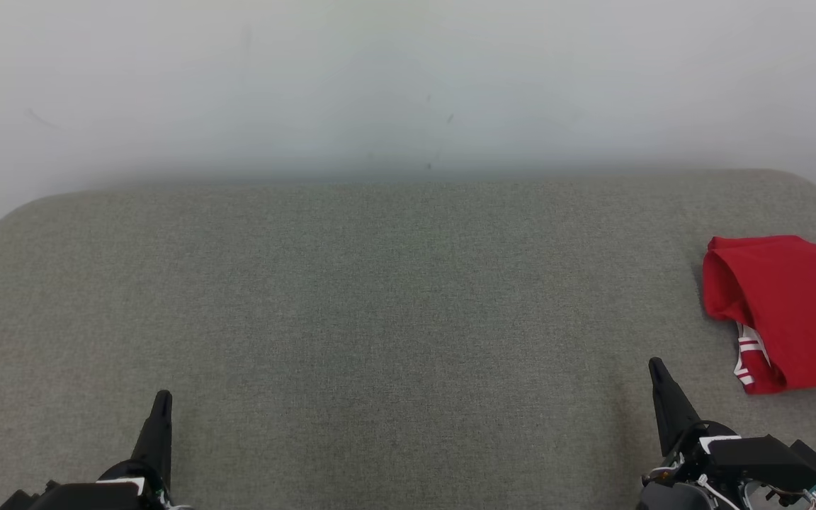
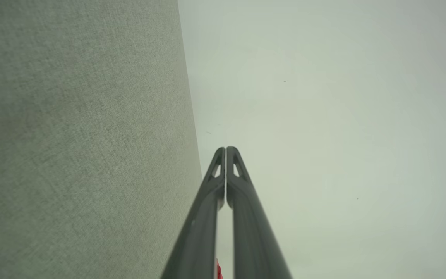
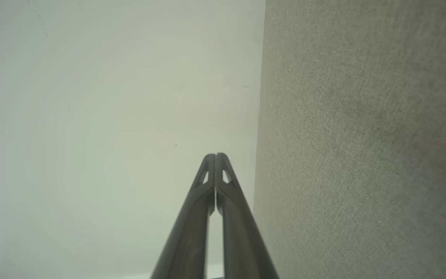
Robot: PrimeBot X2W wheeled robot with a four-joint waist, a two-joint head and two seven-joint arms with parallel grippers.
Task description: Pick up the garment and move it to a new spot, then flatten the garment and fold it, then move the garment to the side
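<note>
Grey fabric surface (image 1: 380,319), red garment (image 1: 790,304) lying right of closed right claw (image 1: 656,365), left claw (image 1: 163,397) closed

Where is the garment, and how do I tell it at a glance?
A grey fabric surface spans the head view below a pale wall. At its right edge, up and right of the right hand, lies the garment. It is the one red thing, rumpled, with white stripes near its lower edge.
</note>
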